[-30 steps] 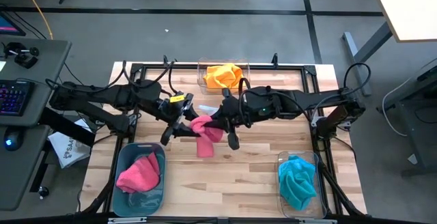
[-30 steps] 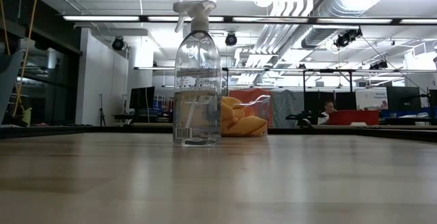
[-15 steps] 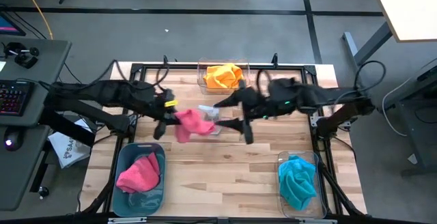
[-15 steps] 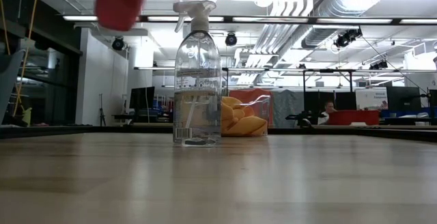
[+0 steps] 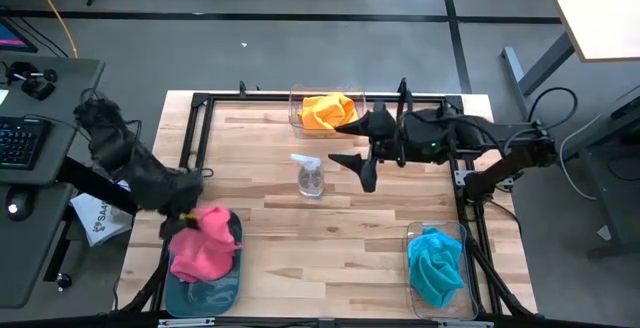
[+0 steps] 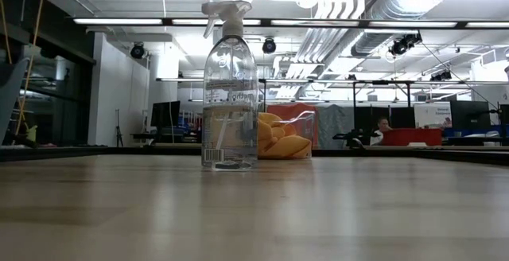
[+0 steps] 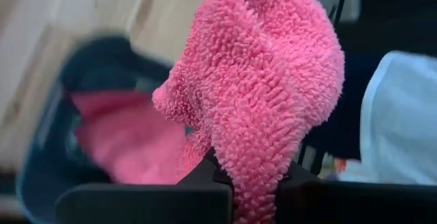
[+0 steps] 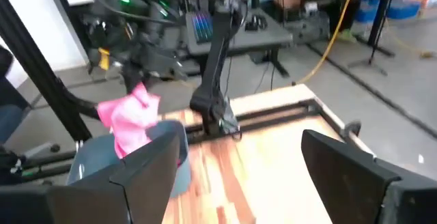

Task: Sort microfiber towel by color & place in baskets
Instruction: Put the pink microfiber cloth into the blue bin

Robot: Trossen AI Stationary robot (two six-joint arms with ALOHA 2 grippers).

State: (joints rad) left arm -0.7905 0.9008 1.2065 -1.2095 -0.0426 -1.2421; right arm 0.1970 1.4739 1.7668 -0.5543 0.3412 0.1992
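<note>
My left gripper (image 5: 186, 222) is shut on a pink towel (image 5: 210, 224) over the opaque teal basket (image 5: 228, 286) at the near left. That basket holds another pink towel (image 5: 192, 260). In the left wrist view the held towel (image 7: 266, 74) fills the picture above the basket (image 7: 41, 176). My right gripper (image 5: 357, 151) is open and empty, in the air between the spray bottle (image 5: 310, 176) and the far clear basket with an orange towel (image 5: 325, 110). A teal towel (image 5: 436, 268) lies in the clear basket at the near right. My left gripper pinches a bunched fold of the pink towel (image 7: 251, 180) between its two fingers. The rest of the towel bulges out past the fingertips. It is lifted clear of the table, over the teal basket (image 8: 175, 146).
The clear spray bottle (image 6: 229, 94) stands upright mid-table. A black frame (image 5: 200, 100) runs around the table's edges. A desk with a keyboard (image 5: 20, 143) stands left of the table. Bare wood lies between the bottle and the near edge.
My left gripper has carried the pink towel from mid-table, beside the bottle, toward the table's near left, to above the teal basket. My right gripper has drawn back from the towel toward the far right.
</note>
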